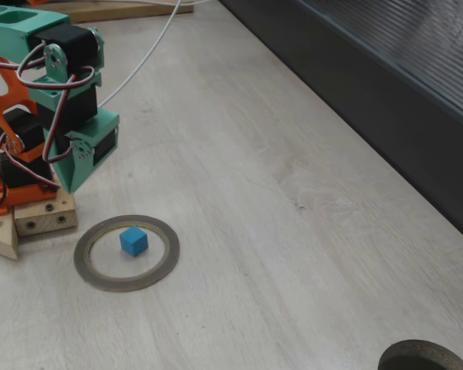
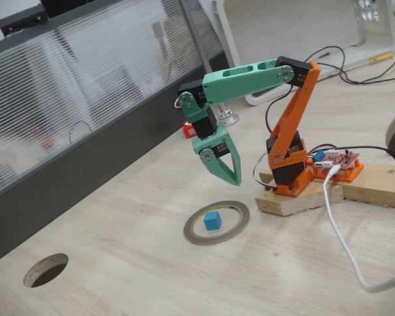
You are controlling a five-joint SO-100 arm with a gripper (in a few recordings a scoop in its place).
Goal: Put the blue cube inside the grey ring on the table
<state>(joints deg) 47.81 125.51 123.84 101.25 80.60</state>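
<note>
Below the claw (image 2: pixel 227 168), whose fingers are together and empty, the cube (image 2: pixel 212 220) sits inside the ring (image 2: pixel 237 227) on the table (image 2: pixel 151 276).

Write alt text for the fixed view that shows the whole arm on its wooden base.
A small sky-blue cube sits inside a thin flat grey ring on a pale wood-grain table. The green and orange arm's gripper hangs closed above the ring, holding nothing.

Arm (image 2: pixel 263 76): mint-green and orange printed links, black servos, red-white-black looped wiring. Gripper (image 2: pixel 225 168): green, tapering fingers. Base bolted onto pale wooden blocks, beside what appeared to be a red board.
</note>
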